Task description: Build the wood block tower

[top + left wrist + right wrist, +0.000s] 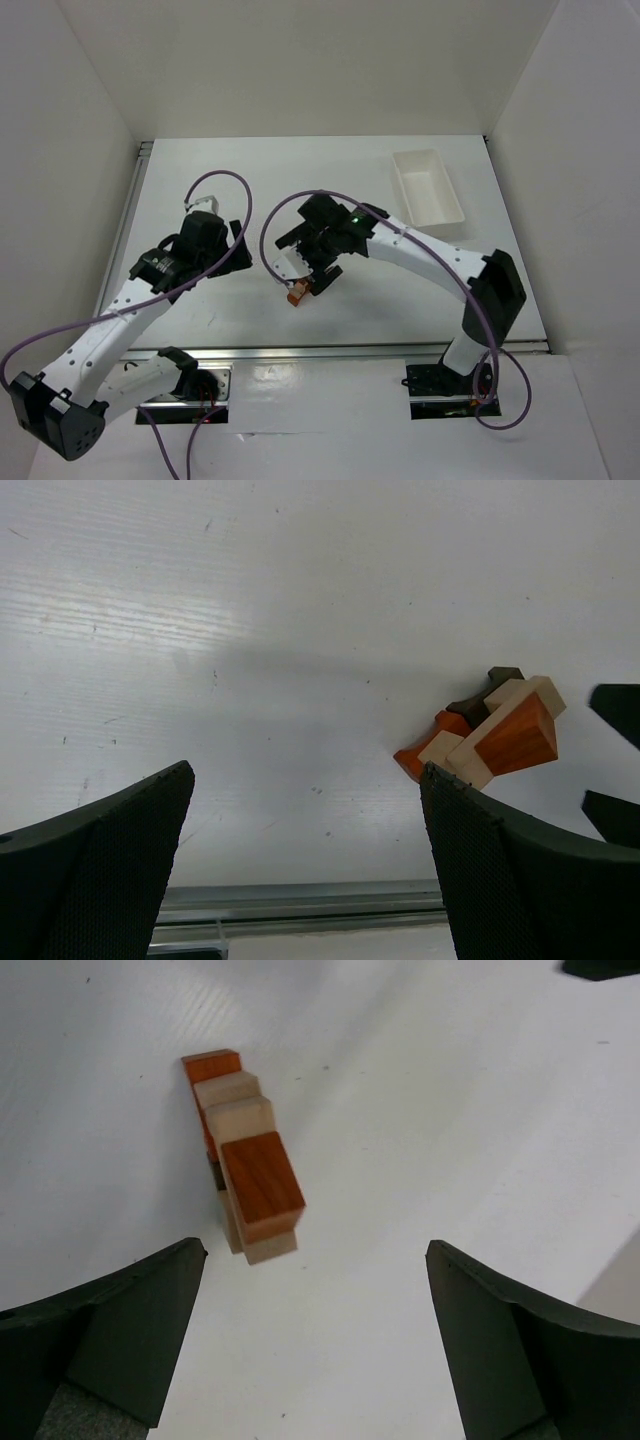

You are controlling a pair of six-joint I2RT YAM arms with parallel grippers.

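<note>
The wood block tower point(296, 293) is a small cluster of orange-red and pale tan blocks with a dark piece, standing on the white table near its front middle. In the left wrist view the tower point(490, 735) is ahead and to the right, partly behind my right finger point(510, 880). In the right wrist view the tower point(245, 1175) is ahead and left of centre, beyond the fingertips. My left gripper point(238, 256) point(305, 840) is open and empty, left of the tower. My right gripper point(320, 278) point(315, 1330) is open and empty, just right of and above the tower.
A white rectangular tray point(428, 190) stands at the back right. A metal rail point(330, 352) runs along the table's front edge and shows in the left wrist view point(300, 900). The right gripper's dark fingers point(615, 705) show at that view's right edge. White walls enclose the table.
</note>
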